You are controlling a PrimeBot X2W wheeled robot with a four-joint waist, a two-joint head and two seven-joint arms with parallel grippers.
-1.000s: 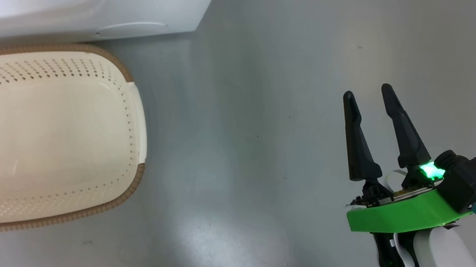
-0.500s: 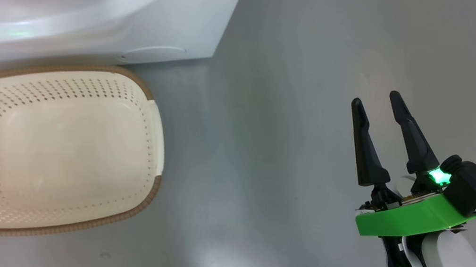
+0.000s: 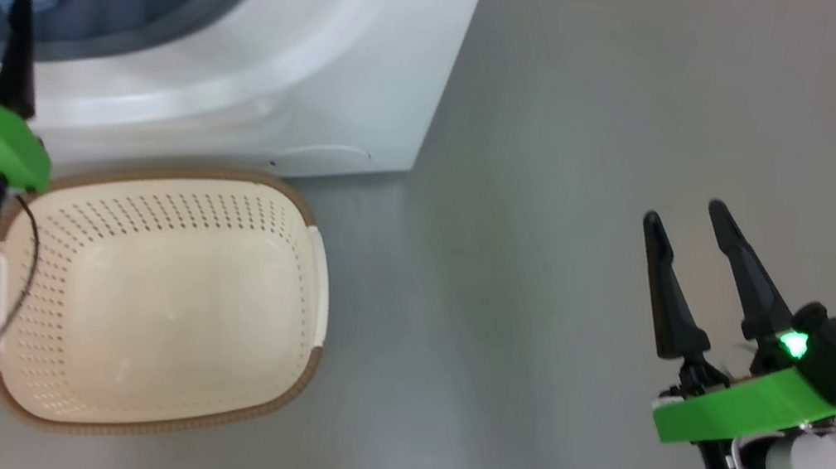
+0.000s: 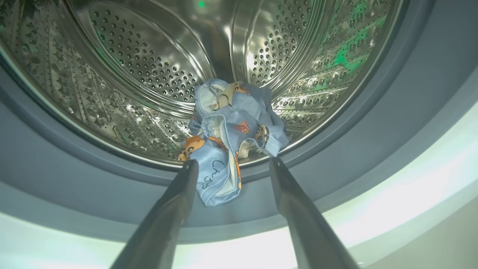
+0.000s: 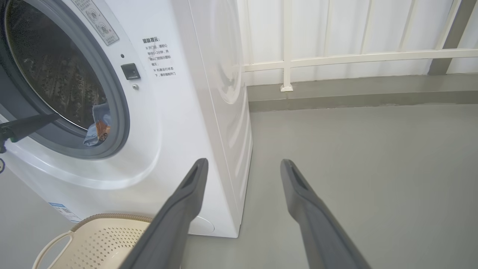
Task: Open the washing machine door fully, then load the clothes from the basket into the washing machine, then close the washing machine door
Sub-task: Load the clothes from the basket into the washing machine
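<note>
Left claw [image 4: 233, 163] wide, holding nothing | light blue cartoon-printed fabric bundle [image 4: 233, 127] at lip of steel perforated drum [image 4: 149, 67] | likely soft, light, floppy; pinch bunched middle

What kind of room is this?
Probably a laundry area: a big white washing machine stands on a bare grey floor, a cream basket sits before it, and blue printed clothes lie at its drum mouth.

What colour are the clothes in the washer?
The clothes are light blue with orange-brown cartoon figures, best seen in the left wrist view.
</note>
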